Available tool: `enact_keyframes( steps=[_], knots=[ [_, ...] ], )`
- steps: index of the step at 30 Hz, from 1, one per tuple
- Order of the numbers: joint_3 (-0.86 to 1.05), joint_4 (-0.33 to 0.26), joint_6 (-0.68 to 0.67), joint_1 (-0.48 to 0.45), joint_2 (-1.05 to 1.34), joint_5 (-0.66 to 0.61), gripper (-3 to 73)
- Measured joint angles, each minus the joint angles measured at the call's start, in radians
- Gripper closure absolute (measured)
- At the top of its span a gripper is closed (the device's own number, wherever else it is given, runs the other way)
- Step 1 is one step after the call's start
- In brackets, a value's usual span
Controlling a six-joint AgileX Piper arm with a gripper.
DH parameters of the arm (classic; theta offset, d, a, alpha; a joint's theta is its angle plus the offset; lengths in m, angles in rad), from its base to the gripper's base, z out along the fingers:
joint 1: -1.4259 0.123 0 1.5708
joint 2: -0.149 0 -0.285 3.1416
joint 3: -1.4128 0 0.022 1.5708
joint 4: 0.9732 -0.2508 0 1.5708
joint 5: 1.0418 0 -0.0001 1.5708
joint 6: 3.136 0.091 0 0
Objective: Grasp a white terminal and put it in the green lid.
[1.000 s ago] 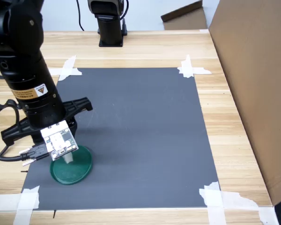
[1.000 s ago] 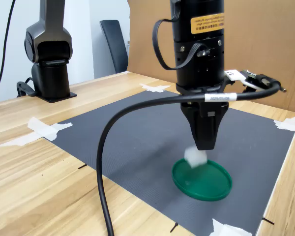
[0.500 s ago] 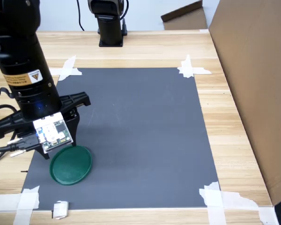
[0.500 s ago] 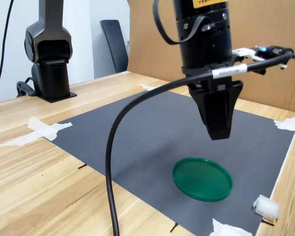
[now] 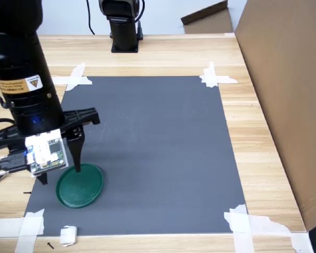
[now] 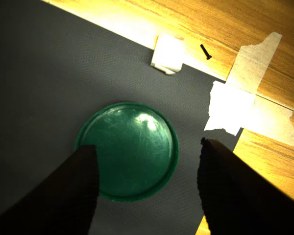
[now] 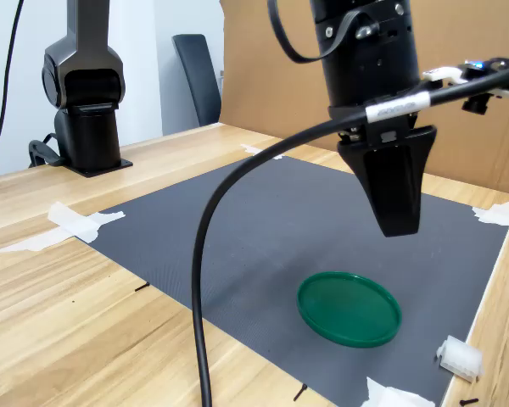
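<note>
The green lid [image 5: 80, 185] is a flat round dark-green disc with a shallow raised rim, lying level on the grey mat [image 5: 147, 153] near its corner; its glossy inside [image 6: 128, 151] shows light scratches and holds nothing. The white terminal [image 5: 68, 235] is a tiny whitish translucent block with ridged edges [image 7: 458, 359]; it rests outside the lid, apart from it, straddling the mat's edge where it meets the wooden table [image 6: 166, 53]

one green lid [image 5: 80, 185], one white terminal [image 5: 68, 235], one grey mat [image 5: 152, 147] with four taped corners, one end effector [image 5: 59, 175], one second arm base [image 5: 122, 25], one bench [image 5: 163, 52].
</note>
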Motion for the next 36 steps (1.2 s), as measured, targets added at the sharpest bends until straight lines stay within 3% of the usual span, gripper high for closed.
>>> enact_keyframes(
  steps=[22,36],
  knots=[
    [-0.162,-0.003,0.121,0.0,-0.08,-0.168,19.9],
    [-0.294,-0.003,0.146,0.0,-0.179,-0.185,19.9]
  ],
)
